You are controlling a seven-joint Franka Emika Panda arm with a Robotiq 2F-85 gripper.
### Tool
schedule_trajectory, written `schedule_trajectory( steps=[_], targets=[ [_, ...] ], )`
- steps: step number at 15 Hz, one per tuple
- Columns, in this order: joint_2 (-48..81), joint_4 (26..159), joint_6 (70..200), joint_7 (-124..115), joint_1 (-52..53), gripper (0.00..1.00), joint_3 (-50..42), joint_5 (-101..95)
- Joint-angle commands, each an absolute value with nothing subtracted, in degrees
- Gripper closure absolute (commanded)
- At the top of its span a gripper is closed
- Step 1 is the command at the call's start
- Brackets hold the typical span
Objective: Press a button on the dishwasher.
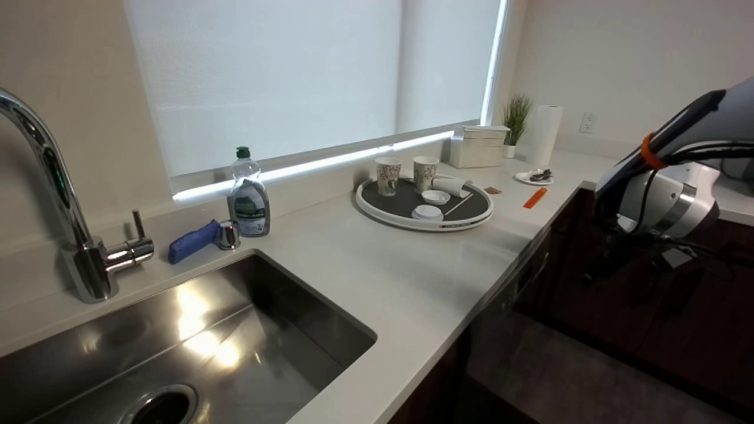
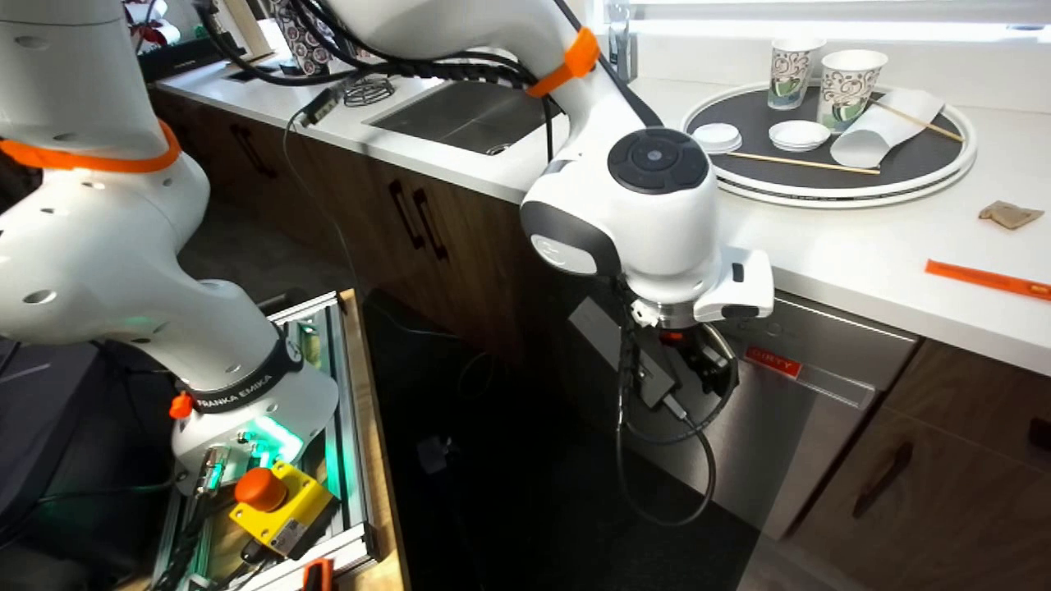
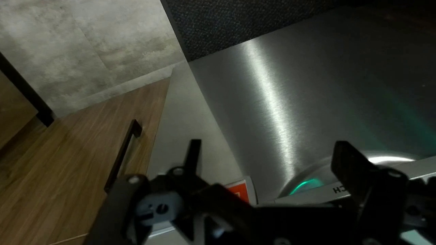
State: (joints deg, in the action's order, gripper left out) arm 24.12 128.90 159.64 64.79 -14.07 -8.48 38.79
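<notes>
Silver metal dishwasher (image 2: pixel 780 443): it is set in under the smooth white tabletop (image 1: pixel 365 265), next to a brown wooden cupboard (image 2: pixel 944 484), likely so it fits the row; its button is too small or hidden to make out;
Flat red sign with white letters (image 2: pixel 773 361): it is on the dishwasher's front and says DIRTY; I guess it tells people the dishes need a wash;
Thin black fingers (image 3: pixel 351 160): they are wide apart and hold nothing; they are near the dishwasher's front, but I cannot tell if they touch it; for a push, I think putting them together would make one strong poker;
White robot arm (image 2: pixel 460 29): it is bent like an elbow, with its end hanging low in front of the dishwasher; that is probably to line up with the button, and the push seems not yet done;
Bright orange straps (image 2: pixel 566 64): they go around the arm, most likely to keep the long black cables (image 2: pixel 484 74) close; a loop dangles below the arm's end and could catch on something;
Round dark tray with a white rim (image 1: pixel 386 206): it is on the tabletop, back from the front edge, maybe so it does not get knocked; two paper cups with swirly pictures (image 2: pixel 850 94) stand upright on it, near flat white lids (image 2: pixel 799 135);
Clear soap bottle with a green cap (image 1: pixel 250 203): it stands by the back corner of the shiny metal sink (image 1: pixel 277 353), likely for easy washing.
</notes>
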Motion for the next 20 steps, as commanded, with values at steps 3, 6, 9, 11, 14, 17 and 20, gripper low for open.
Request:
schedule_trajectory(
  steps=[3, 6, 9, 11, 14, 17, 20],
  targets=[
    [31.9, 121.1, 159.1, 71.9, -19.3, 0.02, -2.8, 42.8],
    [29.9, 123.6, 159.6, 68.5, -17.4, 0.01, -4.8, 40.5],
    [29.7, 123.6, 159.6, 68.5, -17.4, 0.0, -4.8, 40.5],
    [29.7, 123.8, 160.9, 73.0, -18.8, 0.0, -2.9, 41.4],
    [30.6, 123.3, 162.7, 79.8, -20.2, 0.0, 0.1, 42.3],
    [31.1, 122.6, 163.0, 84.2, -22.4, 0.28, 3.1, 43.6],
    [31.8, 121.6, 163.3, 87.6, -24.7, 0.51, 5.8, 45.2]
  ],
)
